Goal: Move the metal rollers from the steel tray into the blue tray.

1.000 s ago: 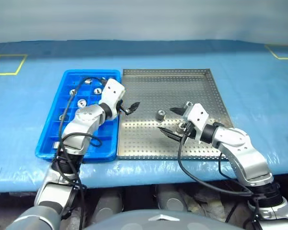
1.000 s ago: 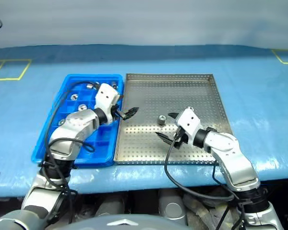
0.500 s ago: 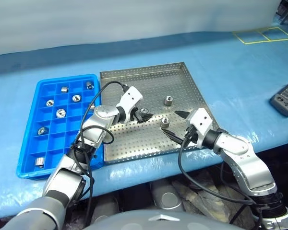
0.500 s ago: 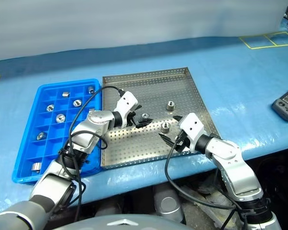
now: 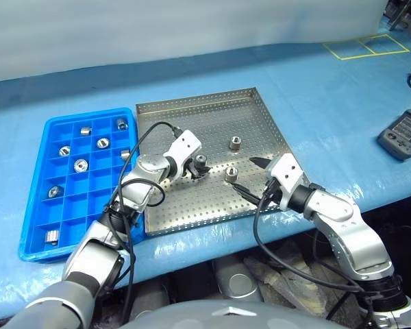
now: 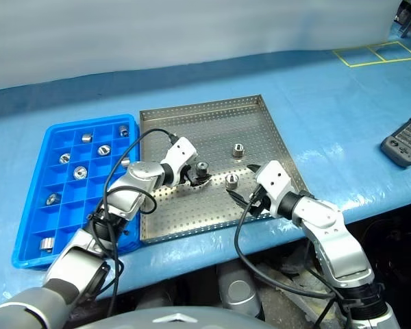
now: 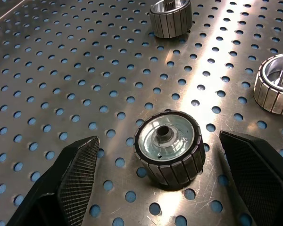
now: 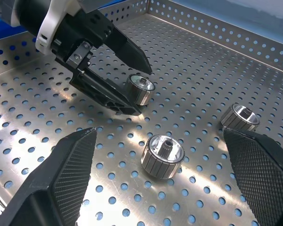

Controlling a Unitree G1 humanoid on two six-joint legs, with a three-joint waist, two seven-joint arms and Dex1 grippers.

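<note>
Moving off the blue tray [image 5: 38, 205], our left gripper [image 7: 167, 181] is now sinking over the steel tray [image 5: 192, 120], jaws open either side of one of the metal rollers [image 7: 170, 146], not touching it. We are holding the right gripper [image 8: 162, 188] near, jaws open, above another roller [image 8: 163, 155]; a third [image 5: 235, 143] is lying beyond.
</note>
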